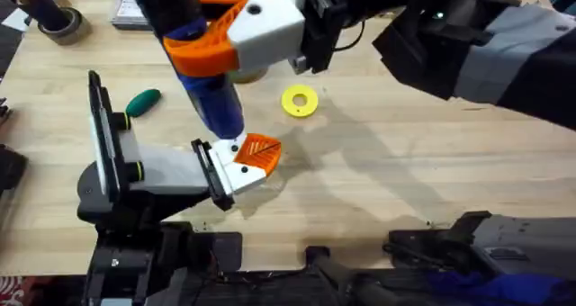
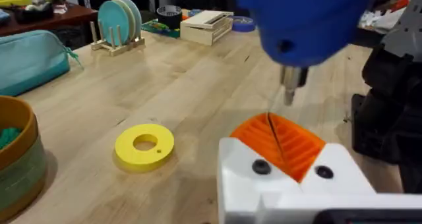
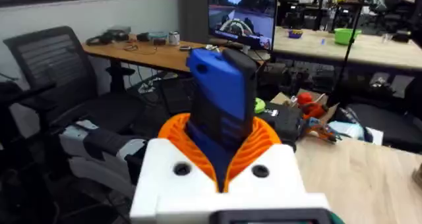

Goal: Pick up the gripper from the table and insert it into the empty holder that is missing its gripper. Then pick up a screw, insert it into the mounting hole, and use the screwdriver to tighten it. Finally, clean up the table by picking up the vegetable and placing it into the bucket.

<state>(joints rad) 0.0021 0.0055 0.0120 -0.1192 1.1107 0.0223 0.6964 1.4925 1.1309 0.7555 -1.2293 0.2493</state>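
Your right gripper (image 1: 225, 38) is clamped on the blue electric screwdriver (image 1: 214, 103), its orange pads (image 3: 264, 141) wrapped round the barrel. The tool stands tilted, bit (image 2: 289, 92) downward, on the side of the yellow ring (image 1: 300, 101) toward the arm bases and to its left.

Your left gripper (image 1: 261, 151) lies low over the table (image 1: 378, 180), nearer the bases than the ring. Its orange ribbed pads (image 2: 300, 148) look pressed together with only a thin dark seam between them, holding nothing. Two dark screw heads (image 2: 261, 166) show in the white mount (image 2: 343, 181).

The bit hangs just above the orange pads, apart from them and not over either screw head. Judged from this, the tightening step is in hand and the bit is not yet seated.

- Bring the bit square over the mounting hole before descending. Which screw is the new one cannot be told from these views.
- Take out the tilt, since a slanted bit may skid off onto the pad.
- Keep the left arm motionless while the tool bears down.

The green vegetable (image 1: 142, 101) rests on the table well to the left of the ring. The bucket (image 2: 16, 159) stands near the ring, so cleanup is outstanding.
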